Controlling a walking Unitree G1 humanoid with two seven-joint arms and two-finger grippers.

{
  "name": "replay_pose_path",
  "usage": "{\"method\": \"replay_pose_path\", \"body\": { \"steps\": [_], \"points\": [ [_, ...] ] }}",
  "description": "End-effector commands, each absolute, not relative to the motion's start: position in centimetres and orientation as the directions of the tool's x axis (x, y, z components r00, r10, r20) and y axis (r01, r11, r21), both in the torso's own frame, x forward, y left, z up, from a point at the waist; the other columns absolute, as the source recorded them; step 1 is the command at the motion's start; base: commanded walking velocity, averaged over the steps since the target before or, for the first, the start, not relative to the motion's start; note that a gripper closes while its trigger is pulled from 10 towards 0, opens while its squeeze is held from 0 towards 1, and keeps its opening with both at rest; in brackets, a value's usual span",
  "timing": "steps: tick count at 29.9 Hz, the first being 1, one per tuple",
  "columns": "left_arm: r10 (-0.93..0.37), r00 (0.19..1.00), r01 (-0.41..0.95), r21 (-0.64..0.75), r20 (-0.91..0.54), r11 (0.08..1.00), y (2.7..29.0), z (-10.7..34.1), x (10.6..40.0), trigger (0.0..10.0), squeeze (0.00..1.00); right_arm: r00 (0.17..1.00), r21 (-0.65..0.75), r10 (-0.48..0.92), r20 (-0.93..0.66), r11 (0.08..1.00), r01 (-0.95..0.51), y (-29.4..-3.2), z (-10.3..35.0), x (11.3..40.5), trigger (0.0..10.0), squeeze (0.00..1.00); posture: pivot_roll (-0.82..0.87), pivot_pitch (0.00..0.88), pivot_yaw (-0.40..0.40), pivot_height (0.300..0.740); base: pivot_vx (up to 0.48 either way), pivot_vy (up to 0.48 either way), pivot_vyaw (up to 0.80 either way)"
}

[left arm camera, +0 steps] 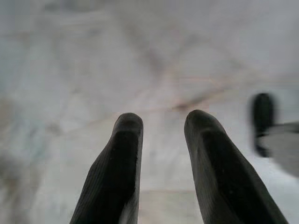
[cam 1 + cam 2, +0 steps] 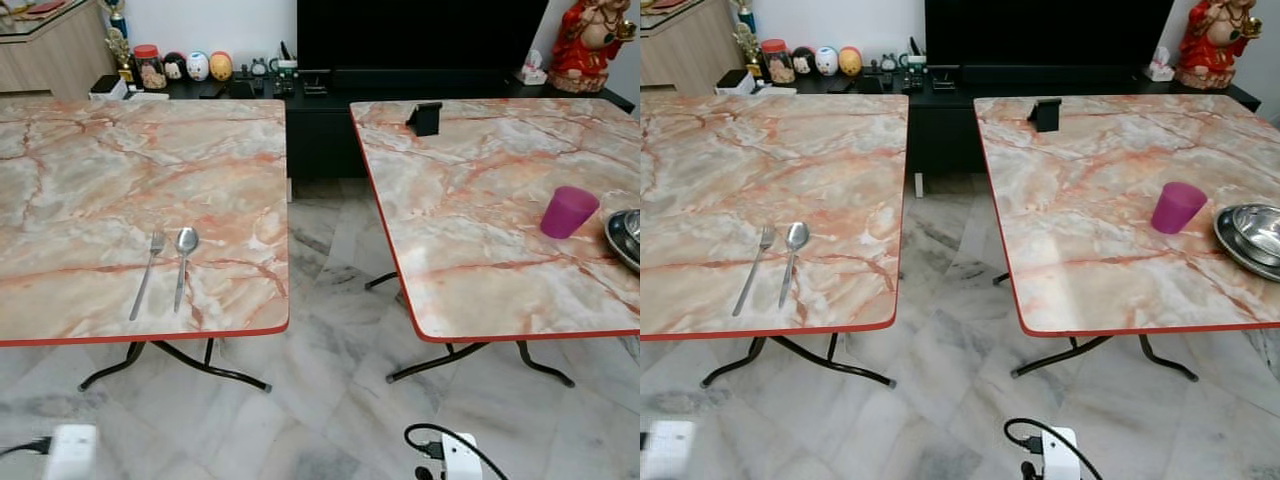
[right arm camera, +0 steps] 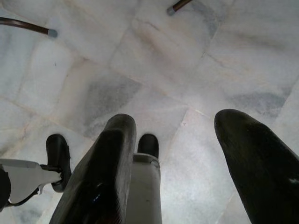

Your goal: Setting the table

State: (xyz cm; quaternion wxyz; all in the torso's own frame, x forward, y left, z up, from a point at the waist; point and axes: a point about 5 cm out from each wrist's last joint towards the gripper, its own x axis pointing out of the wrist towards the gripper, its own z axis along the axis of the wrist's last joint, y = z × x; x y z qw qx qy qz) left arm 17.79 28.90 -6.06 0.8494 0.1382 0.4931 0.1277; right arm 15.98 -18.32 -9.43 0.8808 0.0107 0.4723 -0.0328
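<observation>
A steel fork (image 2: 147, 272) and a spoon (image 2: 184, 262) lie side by side near the front edge of the left marble-top table (image 2: 110, 190). On the right table (image 2: 480, 210) stand a pink cup (image 2: 568, 212) and stacked steel bowls (image 2: 1252, 236) at its right edge. Both arms hang low over the floor. My left gripper (image 1: 163, 122) is open with nothing between its fingers. My right gripper (image 3: 175, 122) is open too, wide, above the tiles.
A gap of marble floor (image 2: 330, 330) runs between the two tables, whose dark metal legs (image 2: 180, 365) splay out below. A black phone stand (image 2: 424, 118) sits at the right table's far edge. Behind are a black TV unit (image 2: 400, 60) with small jars and a red figurine (image 2: 590, 45).
</observation>
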Motion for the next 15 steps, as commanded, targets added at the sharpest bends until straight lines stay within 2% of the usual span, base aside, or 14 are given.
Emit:
{"method": "replay_pose_path", "body": {
  "steps": [1, 7, 15],
  "points": [
    [0.305, 0.522, -0.045, 0.331, -0.797, 0.943, 28.2, -5.8, 18.8, 10.0, 0.0, 0.557, -0.013, -0.051, -0.829, 0.997, 0.072, -18.3, -9.4, 16.0, 10.0, 0.0, 0.04, 0.0, -0.002, 0.74, 0.0, 0.0, 0.0],
    [0.144, 0.567, 0.011, 0.182, -0.811, 0.983, 25.1, -6.1, 20.2, 10.0, 0.0, 0.559, -0.014, -0.051, -0.827, 0.997, 0.072, -18.3, -9.3, 16.1, 10.0, 0.0, 0.03, 0.0, -0.007, 0.74, 0.0, 0.0, 0.0],
    [0.058, 0.609, 0.075, 0.131, -0.791, 0.989, 23.3, -6.1, 21.0, 10.0, 0.0, 0.568, -0.009, -0.06, -0.821, 0.996, 0.093, -18.4, -9.2, 16.3, 10.0, 0.0, 0.02, 0.0, -0.009, 0.74, 0.0, 0.0, 0.0]
  ]
}}
